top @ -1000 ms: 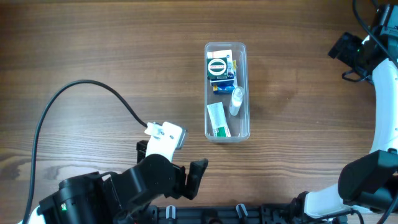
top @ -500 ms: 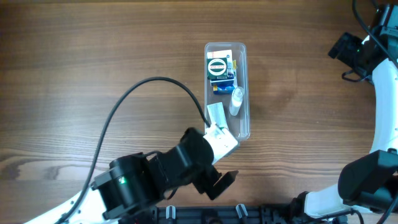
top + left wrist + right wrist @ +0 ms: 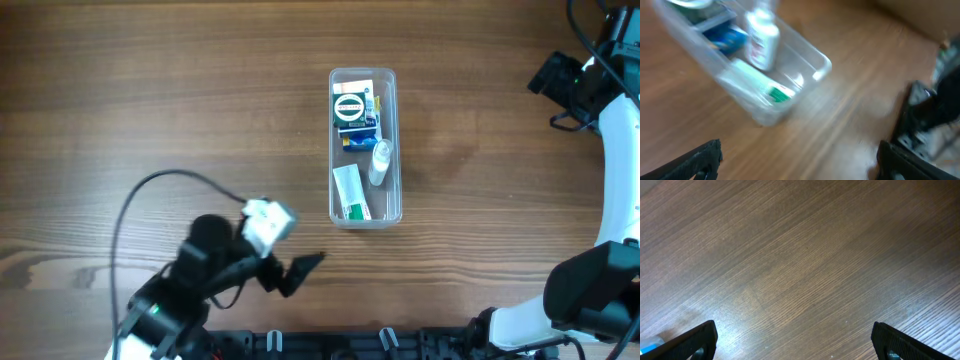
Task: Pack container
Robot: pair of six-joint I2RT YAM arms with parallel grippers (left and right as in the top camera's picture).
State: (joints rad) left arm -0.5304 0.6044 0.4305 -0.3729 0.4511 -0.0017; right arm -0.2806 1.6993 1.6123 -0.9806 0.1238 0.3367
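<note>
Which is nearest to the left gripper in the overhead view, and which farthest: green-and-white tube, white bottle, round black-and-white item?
1. green-and-white tube, near end of the container.
2. white bottle, middle, right side.
3. round black-and-white item, far end.

The dark wood-grain table (image 3: 180, 90) carries one clear, narrow container (image 3: 392, 200), which stands flat a little right of the middle, its long sides running from near edge to far edge.

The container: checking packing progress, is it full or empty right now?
Partly full. The container holds a green-and-white tube, a small white bottle and some boxes, yet bare floor shows beside the tube.
</note>
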